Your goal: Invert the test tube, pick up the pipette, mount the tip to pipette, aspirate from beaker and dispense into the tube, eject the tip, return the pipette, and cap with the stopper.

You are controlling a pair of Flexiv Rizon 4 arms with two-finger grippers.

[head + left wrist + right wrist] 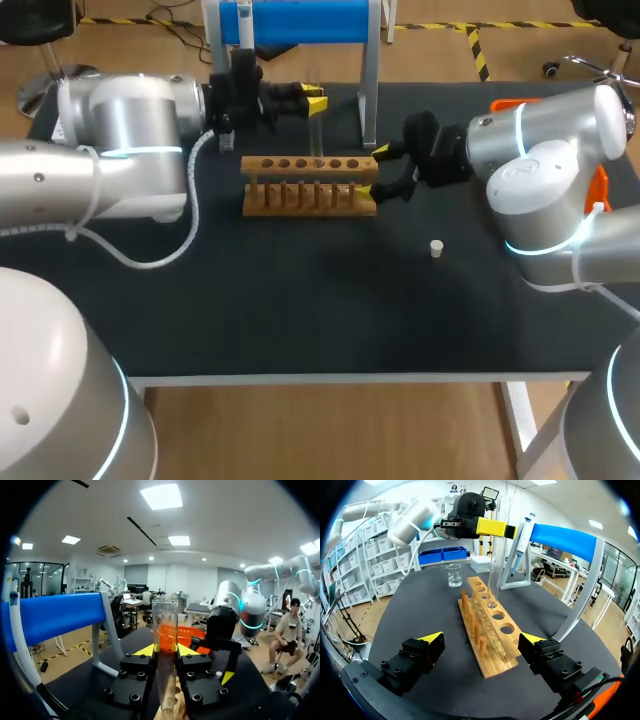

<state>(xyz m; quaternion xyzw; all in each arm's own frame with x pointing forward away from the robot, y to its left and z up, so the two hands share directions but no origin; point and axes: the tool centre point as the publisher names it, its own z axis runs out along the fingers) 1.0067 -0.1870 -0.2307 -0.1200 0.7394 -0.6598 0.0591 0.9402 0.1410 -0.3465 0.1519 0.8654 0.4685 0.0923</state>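
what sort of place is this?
Likely a chemistry-style lab bench: a wooden test tube rack, a glass beaker, a pipette hanging on a blue-topped stand, and a test tube in the left gripper.

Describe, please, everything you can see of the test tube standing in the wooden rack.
The test tube is a clear, glass-looking cylinder, seemingly empty and unstoppered. It stands upright with its rounded lower end in a hole of the wooden rack. The left gripper is shut on it above the rack, one yellow-tipped finger against each side. Nothing else touches it.
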